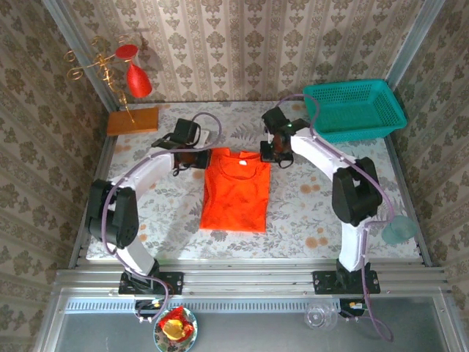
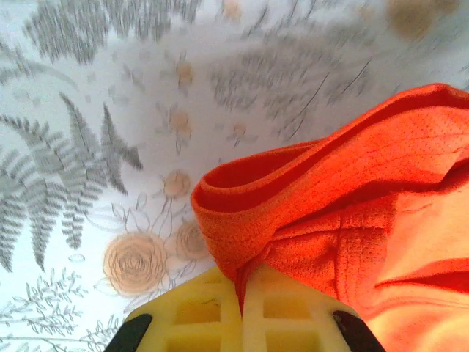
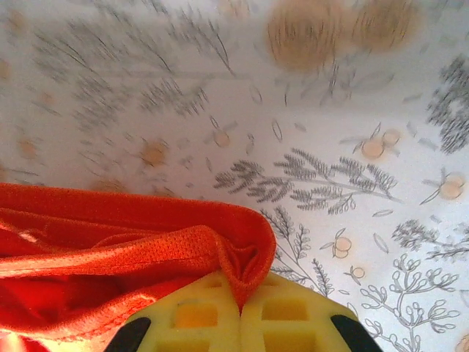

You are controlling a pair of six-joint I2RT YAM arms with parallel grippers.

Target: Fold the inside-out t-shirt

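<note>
Left tool (image 2: 240,293) and right tool (image 3: 240,293) each pinch shut on a far shoulder corner of the inside-out t-shirt (image 1: 234,192) — its far end is held up over the tabletop (image 1: 308,213), long axis running from them toward the near edge.

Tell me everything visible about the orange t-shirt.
The t-shirt is bright orange-red, plain, of fine mesh-like knit with hemmed edges. It is held up at its far end, wrinkled, mid-table over the floral tablecloth, neckline toward the far side. The left tool and right tool, both shut, each pinch a bunched far corner.
</note>
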